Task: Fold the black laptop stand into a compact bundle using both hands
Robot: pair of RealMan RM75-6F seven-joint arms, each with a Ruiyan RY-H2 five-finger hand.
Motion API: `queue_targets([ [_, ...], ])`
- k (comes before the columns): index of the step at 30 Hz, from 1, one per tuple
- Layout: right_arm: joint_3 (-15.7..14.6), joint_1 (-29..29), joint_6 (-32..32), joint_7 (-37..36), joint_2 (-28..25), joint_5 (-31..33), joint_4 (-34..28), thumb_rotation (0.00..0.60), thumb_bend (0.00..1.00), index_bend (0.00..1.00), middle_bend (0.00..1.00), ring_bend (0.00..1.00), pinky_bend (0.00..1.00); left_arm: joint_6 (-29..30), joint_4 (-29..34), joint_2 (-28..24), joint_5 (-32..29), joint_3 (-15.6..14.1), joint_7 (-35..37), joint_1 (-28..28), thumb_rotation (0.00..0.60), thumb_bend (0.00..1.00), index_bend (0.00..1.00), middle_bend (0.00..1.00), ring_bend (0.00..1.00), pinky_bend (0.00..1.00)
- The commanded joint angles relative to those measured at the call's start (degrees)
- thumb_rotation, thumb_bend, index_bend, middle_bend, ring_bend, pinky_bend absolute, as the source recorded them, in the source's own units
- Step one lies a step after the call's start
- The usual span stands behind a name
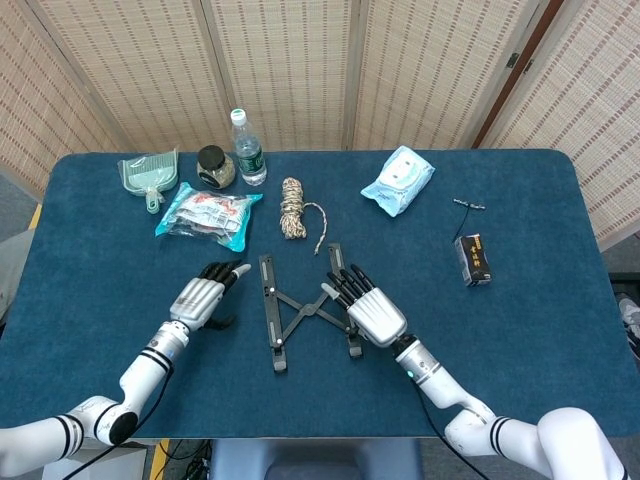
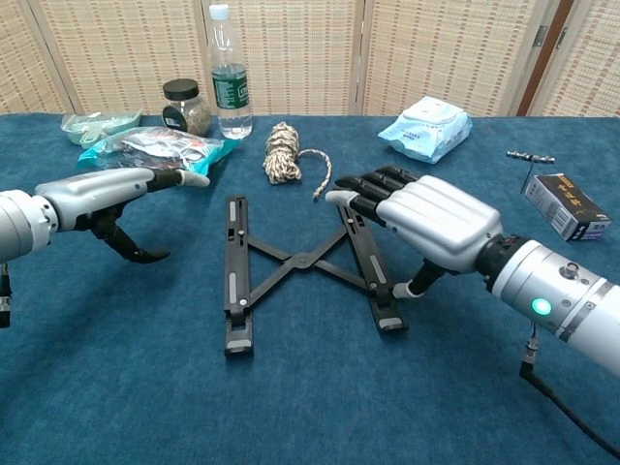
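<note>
The black laptop stand [image 1: 290, 308] [image 2: 295, 262] lies flat on the blue table, two rails joined by crossed struts. My right hand [image 1: 366, 307] [image 2: 426, 218] lies flat against the outer side of the right rail, fingers extended over its far end, thumb down beside the rail. My left hand [image 1: 205, 295] [image 2: 111, 192] hovers a short way left of the left rail, fingers straight and pointing toward it, thumb hanging down, holding nothing.
At the back stand a water bottle [image 1: 247, 148], a jar [image 1: 214, 167], a green dustpan [image 1: 150, 176], a snack packet [image 1: 206, 215], a rope bundle [image 1: 295, 208] and a wipes pack [image 1: 399, 180]. A small black box [image 1: 474, 259] lies at the right.
</note>
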State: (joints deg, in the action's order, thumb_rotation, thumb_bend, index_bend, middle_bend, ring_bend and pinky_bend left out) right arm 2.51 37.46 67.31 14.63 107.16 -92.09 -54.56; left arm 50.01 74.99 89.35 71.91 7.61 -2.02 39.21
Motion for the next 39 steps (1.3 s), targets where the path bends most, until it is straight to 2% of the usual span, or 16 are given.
queue_targets([
  [1, 0.0, 0.1, 0.7, -1.0, 0.9, -0.5, 1.3, 0.600, 0.00, 0.00, 0.00, 0.00, 0.00, -0.6, -1.1, 0.8, -0.2, 0.3, 0.4, 0.6, 0.600, 0.30, 0.04, 0.00, 0.00, 0.00],
  [13, 0.1, 0.8, 1.5, -2.9, 3.1, -1.1, 4.9, 0.600, 0.00, 0.00, 0.00, 0.00, 0.00, -2.6, -5.0, 3.6, -0.8, 0.9, 1.3, 2.4, 0.600, 0.30, 0.03, 0.00, 0.00, 0.00],
  [39, -0.1, 1.5, 2.7, -4.0, 4.7, -2.1, 7.0, 0.600, 0.00, 0.00, 0.00, 0.00, 0.00, -6.8, -12.2, 8.5, -3.0, 2.5, 3.0, 5.9, 0.600, 0.30, 0.03, 0.00, 0.00, 0.00],
])
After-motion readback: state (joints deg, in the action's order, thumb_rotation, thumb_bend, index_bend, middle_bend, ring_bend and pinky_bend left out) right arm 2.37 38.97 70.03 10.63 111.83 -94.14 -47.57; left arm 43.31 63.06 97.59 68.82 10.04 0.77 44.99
